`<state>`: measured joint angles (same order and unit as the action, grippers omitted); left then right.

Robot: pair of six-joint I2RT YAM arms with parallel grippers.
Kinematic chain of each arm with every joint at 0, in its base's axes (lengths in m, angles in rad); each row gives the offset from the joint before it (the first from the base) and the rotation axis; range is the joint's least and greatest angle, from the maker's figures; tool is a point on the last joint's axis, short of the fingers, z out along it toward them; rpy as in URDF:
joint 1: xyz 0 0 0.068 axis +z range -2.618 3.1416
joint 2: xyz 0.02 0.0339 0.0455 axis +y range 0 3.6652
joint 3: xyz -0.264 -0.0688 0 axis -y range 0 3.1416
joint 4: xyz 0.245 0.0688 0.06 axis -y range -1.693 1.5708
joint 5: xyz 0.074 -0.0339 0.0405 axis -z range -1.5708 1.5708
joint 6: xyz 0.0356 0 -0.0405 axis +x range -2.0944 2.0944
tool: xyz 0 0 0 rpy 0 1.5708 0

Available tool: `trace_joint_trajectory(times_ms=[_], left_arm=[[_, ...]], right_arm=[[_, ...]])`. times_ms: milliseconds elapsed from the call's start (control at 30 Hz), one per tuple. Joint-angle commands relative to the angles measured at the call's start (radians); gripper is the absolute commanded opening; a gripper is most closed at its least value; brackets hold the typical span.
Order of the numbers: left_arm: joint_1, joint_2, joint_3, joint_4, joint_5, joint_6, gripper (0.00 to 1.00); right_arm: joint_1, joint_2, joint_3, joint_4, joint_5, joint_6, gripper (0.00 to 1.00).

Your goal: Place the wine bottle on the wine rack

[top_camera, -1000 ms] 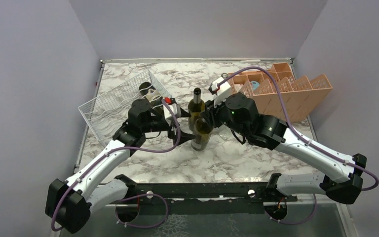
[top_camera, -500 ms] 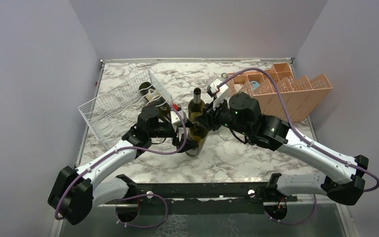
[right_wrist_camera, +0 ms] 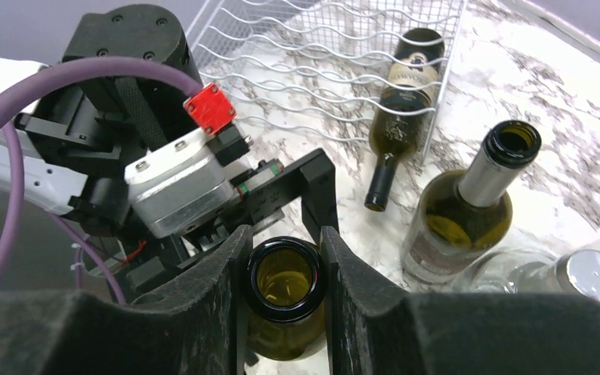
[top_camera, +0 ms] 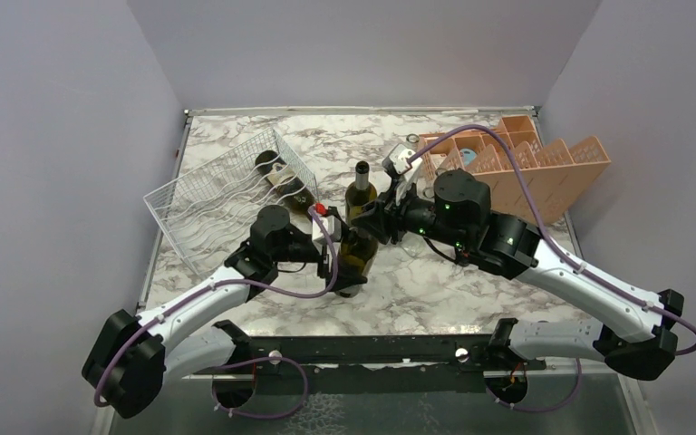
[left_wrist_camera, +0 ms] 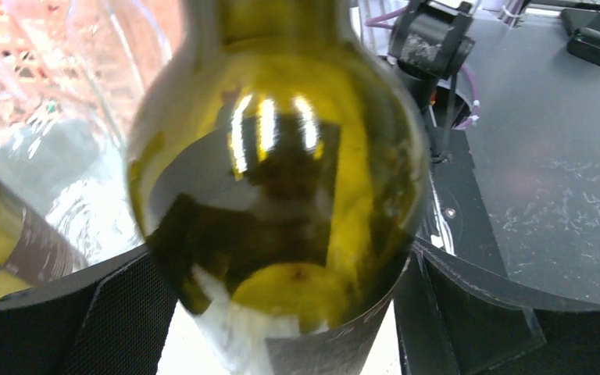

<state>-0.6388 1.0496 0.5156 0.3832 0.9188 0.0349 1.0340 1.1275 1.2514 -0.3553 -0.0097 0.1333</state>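
Observation:
A green wine bottle (top_camera: 359, 252), open at the mouth, leans in mid-table. My right gripper (top_camera: 373, 222) is shut on its neck; in the right wrist view (right_wrist_camera: 285, 269) both pads press just below the bottle's rim (right_wrist_camera: 284, 280). My left gripper (top_camera: 341, 265) is open around the bottle's lower body, which fills the left wrist view (left_wrist_camera: 277, 180), with a finger (left_wrist_camera: 86, 312) on each side. The white wire wine rack (top_camera: 201, 204) stands at the far left and holds one bottle lying down (top_camera: 283, 185), also seen in the right wrist view (right_wrist_camera: 405, 86).
A second green bottle (top_camera: 360, 188) stands upright just behind the held one, close to my right gripper. A clear glass bottle (right_wrist_camera: 586, 275) lies beside it. An orange divided crate (top_camera: 526, 163) sits at the far right. Walls close in on the left, back and right.
My left gripper has swung from beside the rack to the bottle's lower body and is still open around it. The bottle has tilted, its base shifting toward the near left. The right gripper kept the neck.

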Motion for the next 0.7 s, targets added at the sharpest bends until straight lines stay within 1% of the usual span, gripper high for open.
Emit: trace_joint_trajectory(times_ms=[0,133,300,400,433,600,633,667], left_arm=[[-0.038,-0.055,-0.015,0.084,0.026,0.009,0.98],[-0.045,-0.093,-0.026,0.092,-0.003,0.024,0.94],[-0.049,-0.116,-0.035,0.094,-0.053,0.036,0.81],[-0.054,-0.109,-0.029,0.095,-0.057,0.039,0.73],[-0.054,-0.106,-0.023,0.095,-0.058,0.040,0.69],[-0.056,-0.104,0.003,0.095,-0.064,0.061,0.41],[-0.056,-0.104,0.008,0.095,-0.062,0.069,0.34],[-0.055,-0.105,0.014,0.095,-0.061,0.080,0.25]], right_arm=[[-0.002,-0.054,0.045,0.183,-0.079,0.006,0.01],[0.000,-0.071,0.037,0.221,-0.094,0.010,0.01],[-0.001,-0.116,0.001,0.281,-0.116,0.021,0.01],[-0.001,-0.137,-0.020,0.312,-0.130,0.029,0.01],[-0.001,-0.142,-0.024,0.318,-0.133,0.030,0.01],[-0.001,-0.152,-0.033,0.309,-0.125,0.038,0.01],[0.000,-0.153,-0.033,0.300,-0.118,0.042,0.02],[-0.001,-0.152,-0.031,0.289,-0.112,0.046,0.06]])
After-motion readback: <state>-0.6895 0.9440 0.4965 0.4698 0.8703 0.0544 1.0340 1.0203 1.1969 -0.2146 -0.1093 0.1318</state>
